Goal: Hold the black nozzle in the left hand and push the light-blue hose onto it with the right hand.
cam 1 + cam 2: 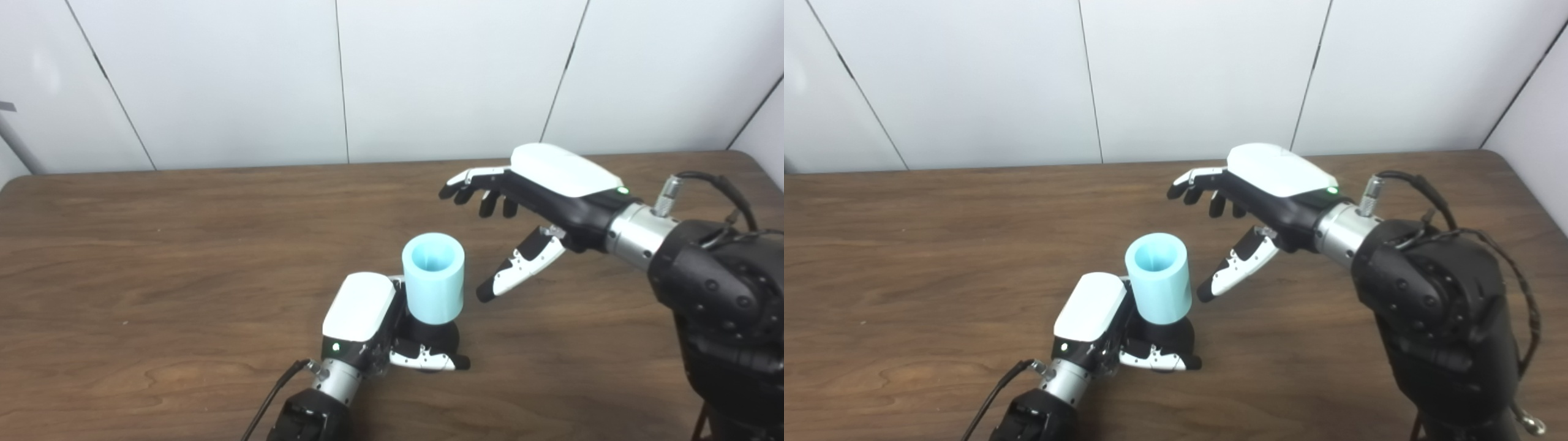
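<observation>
- Low in the middle of the frame, the left hand (367,321) is closed around a black nozzle (436,335) on a brown table (153,245).
- A light-blue hose (433,277) stands upright on the nozzle.
- The right hand (539,196), right of centre, holds nothing; its fingers (471,184) are partly curled, the thumb held apart below them.
- The hose sits below and left of those fingers, near the thumb tip, not touching.
- Risk, as a judgement: a sideways knock from the thumb could tilt the hose off.
</observation>
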Motion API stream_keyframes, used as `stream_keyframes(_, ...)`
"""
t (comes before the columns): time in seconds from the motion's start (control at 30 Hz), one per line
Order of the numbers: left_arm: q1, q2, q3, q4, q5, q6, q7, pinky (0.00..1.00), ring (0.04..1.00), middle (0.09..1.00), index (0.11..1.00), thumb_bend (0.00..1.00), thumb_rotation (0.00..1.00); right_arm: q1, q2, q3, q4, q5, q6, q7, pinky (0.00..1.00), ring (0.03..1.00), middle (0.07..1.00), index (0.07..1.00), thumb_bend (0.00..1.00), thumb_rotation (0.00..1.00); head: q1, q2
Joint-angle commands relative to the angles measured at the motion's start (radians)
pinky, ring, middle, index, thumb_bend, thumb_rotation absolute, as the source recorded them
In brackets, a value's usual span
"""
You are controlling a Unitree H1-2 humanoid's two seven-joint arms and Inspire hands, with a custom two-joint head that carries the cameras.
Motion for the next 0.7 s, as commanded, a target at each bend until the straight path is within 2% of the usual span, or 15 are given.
stream_keyframes(0.0,0.019,0.022,-0.003,0.049,0.022,0.024,-0.042,0.31,0.398,0.403,0.499,0.52,0.0,-0.026,-0.037,-0.033,-0.049,0.03,0.003,0.041,0.66,0.771,0.784,0.804,0.69,0.56,-0.002,-0.001)
stream_keyframes(0.07,0.02,0.023,-0.002,0.051,0.019,0.022,-0.039,0.31,0.402,0.404,0.5,0.52,0.0,-0.017,-0.034,-0.046,-0.067,0.04,0.004,0.019,0.69,0.788,0.794,0.806,0.62,0.63,-0.002,-0.001)
stream_keyframes(0.1,0.021,0.023,-0.001,0.051,0.018,0.022,-0.039,0.32,0.406,0.407,0.5,0.52,0.0,-0.01,-0.028,-0.054,-0.077,0.043,0.004,0.006,0.71,0.8,0.8,0.809,0.61,0.63,0.0,-0.001)
stream_keyframes(0.17,0.022,0.024,-0.001,0.051,0.018,0.021,-0.038,0.32,0.404,0.406,0.499,0.52,0.0,0.002,-0.02,-0.059,-0.097,0.043,0.003,-0.021,0.72,0.811,0.805,0.814,0.63,0.62,0.001,0.0)
stream_keyframes(0.23,0.023,0.024,-0.001,0.049,0.02,0.023,-0.04,0.31,0.4,0.404,0.499,0.52,0.0,0.023,-0.013,-0.05,-0.117,0.046,-0.013,-0.066,0.73,0.824,0.822,0.828,0.62,0.66,0.003,0.001)
stream_keyframes(0.3,0.024,0.025,-0.001,0.045,0.019,0.024,-0.044,0.31,0.393,0.399,0.497,0.52,0.0,0.057,0.002,-0.036,-0.126,0.043,-0.076,-0.131,0.77,0.887,0.91,0.893,0.61,0.81,0.005,0.002)
stream_keyframes(0.33,0.024,0.025,-0.001,0.044,0.019,0.024,-0.045,0.31,0.393,0.399,0.497,0.52,0.0,0.075,0.011,-0.031,-0.127,0.044,-0.107,-0.162,0.77,0.892,0.915,0.898,0.61,0.82,0.005,0.002)
stream_keyframes(0.43,0.025,0.027,0.001,0.044,0.017,0.022,-0.044,0.31,0.394,0.401,0.497,0.52,0.0,0.122,0.038,-0.018,-0.128,0.051,-0.176,-0.219,0.89,0.978,0.973,0.954,0.6,0.97,0.003,0.003)
stream_keyframes(0.53,0.024,0.03,0.001,0.045,0.017,0.023,-0.048,0.32,0.403,0.407,0.499,0.52,0.0,0.152,0.055,-0.012,-0.128,0.055,-0.23,-0.236,0.98,0.998,0.997,0.974,0.61,1.0,0.002,0.003)
stream_keyframes(0.67,0.019,0.028,-0.002,0.046,0.024,0.03,-0.057,0.31,0.396,0.402,0.496,0.52,0.0,0.196,0.049,-0.003,-0.127,0.059,-0.305,-0.271,0.97,1.0,1.0,0.998,0.61,1.0,0.004,0.003)
